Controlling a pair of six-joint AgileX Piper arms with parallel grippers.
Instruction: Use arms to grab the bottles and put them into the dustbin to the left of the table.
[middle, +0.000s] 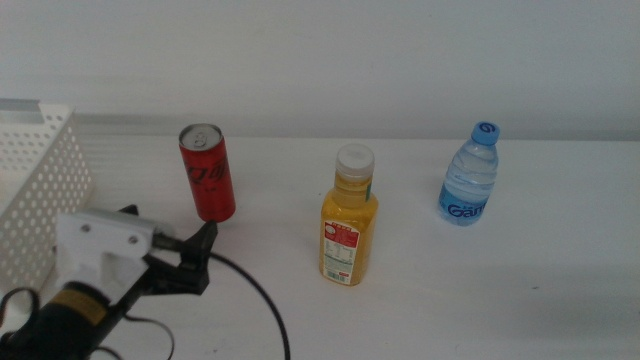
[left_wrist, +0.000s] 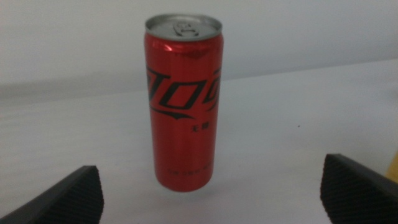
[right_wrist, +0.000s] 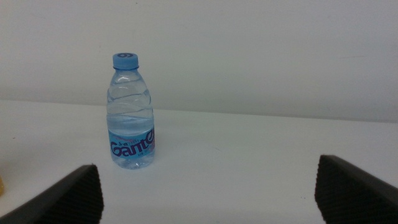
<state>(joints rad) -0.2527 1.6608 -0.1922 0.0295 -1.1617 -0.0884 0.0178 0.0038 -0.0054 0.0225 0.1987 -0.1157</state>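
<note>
A slim red soda can (middle: 207, 172) stands upright at the back left of the table (middle: 520, 290). My left gripper (middle: 199, 258) is open just in front of it, not touching. In the left wrist view the can (left_wrist: 183, 102) stands centred between and beyond the open left gripper (left_wrist: 209, 180). A yellow juice bottle (middle: 349, 220) with a white cap stands mid-table. To the right stands a clear water bottle (middle: 470, 178) with a blue cap. In the right wrist view, my open right gripper (right_wrist: 208, 171) faces the water bottle (right_wrist: 132, 115) from a distance. The right arm is out of the middle view.
The white perforated dustbin (middle: 35, 190) stands at the left edge, close beside my left arm's white wrist housing (middle: 95, 240). A black cable (middle: 262, 300) trails across the table to the left of the juice bottle. A plain pale wall runs behind the table.
</note>
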